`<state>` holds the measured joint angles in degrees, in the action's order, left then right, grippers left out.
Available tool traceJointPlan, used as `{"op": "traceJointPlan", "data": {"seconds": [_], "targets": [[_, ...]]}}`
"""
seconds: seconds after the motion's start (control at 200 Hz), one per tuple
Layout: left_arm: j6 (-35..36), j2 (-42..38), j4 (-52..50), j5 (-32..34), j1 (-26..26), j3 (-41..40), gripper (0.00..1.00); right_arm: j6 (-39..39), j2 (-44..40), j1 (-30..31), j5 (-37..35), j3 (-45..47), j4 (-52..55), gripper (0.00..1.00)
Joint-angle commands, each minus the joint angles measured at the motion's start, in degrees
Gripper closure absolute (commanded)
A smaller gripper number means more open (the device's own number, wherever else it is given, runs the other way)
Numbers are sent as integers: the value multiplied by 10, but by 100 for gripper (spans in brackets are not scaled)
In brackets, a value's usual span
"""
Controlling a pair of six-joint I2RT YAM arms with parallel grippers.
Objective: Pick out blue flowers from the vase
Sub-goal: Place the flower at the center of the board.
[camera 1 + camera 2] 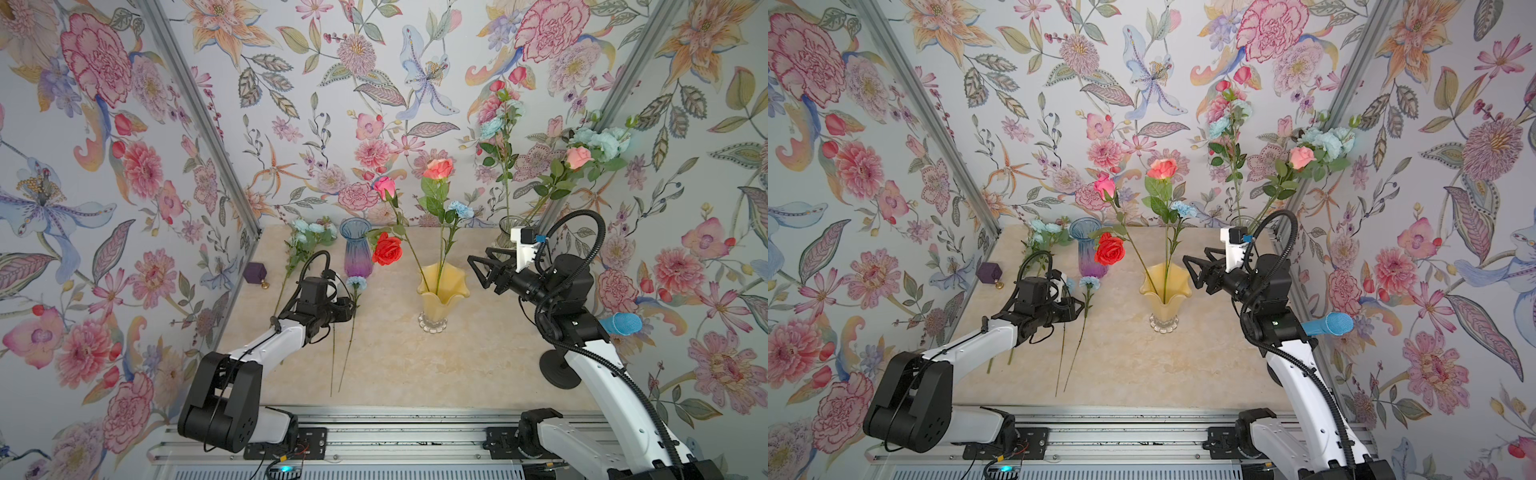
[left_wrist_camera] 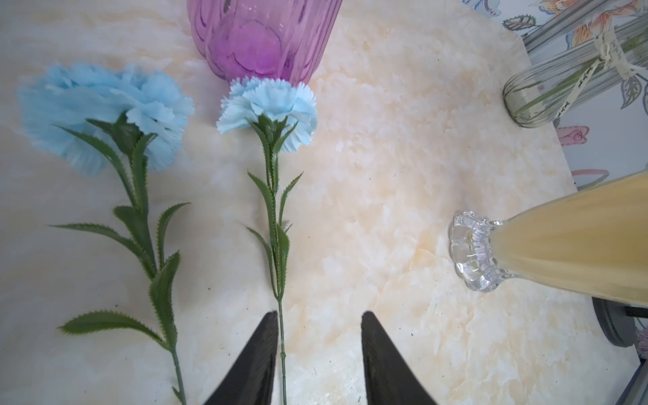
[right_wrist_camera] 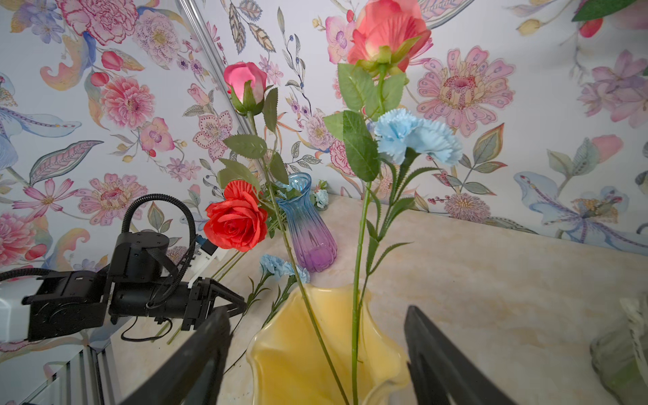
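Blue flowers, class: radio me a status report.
Left gripper open over laid-down blue flower stem. Right gripper open, facing yellow vase. Standing blue flower inside, roses alongside.

Left wrist cam: purple vase [image 2: 263, 38] was cropped above its belly. Yellow vase [image 2: 568, 245] ran off-frame past its foot. Clear vase [image 2: 547, 87] lost its top too. The blue flower [image 2: 101, 112] farther from the yellow vase was soft-focus. Both stems exited the frame beside the left gripper [image 2: 318, 315]. Both top views: microphone [image 1: 622, 324] and clear vase sat partly behind the right arm [image 1: 577, 328].

Both top views look down over the whole table [image 1: 415, 365] — wrist cameras sit close (low, forward-facing).
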<state>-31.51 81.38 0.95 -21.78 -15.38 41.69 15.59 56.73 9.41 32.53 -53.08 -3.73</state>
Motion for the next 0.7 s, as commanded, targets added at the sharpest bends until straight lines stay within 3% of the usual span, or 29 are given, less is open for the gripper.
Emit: {"op": "traceJointPlan", "data": {"seconds": [0.0, 0.215, 0.6, 0.696], "targets": [[35, 38, -55, 15, 0, 28, 56, 24, 1, -7, 11, 5, -36, 22], [68, 99, -140, 114, -49, 65, 59, 29, 0, -11, 11, 8, -39, 22], [69, 160, -157, 144, -79, 85, 71, 31, -1, -22, 20, 13, -41, 23], [63, 171, -155, 157, -84, 80, 78, 32, -6, -27, 21, 15, -43, 23]]}}
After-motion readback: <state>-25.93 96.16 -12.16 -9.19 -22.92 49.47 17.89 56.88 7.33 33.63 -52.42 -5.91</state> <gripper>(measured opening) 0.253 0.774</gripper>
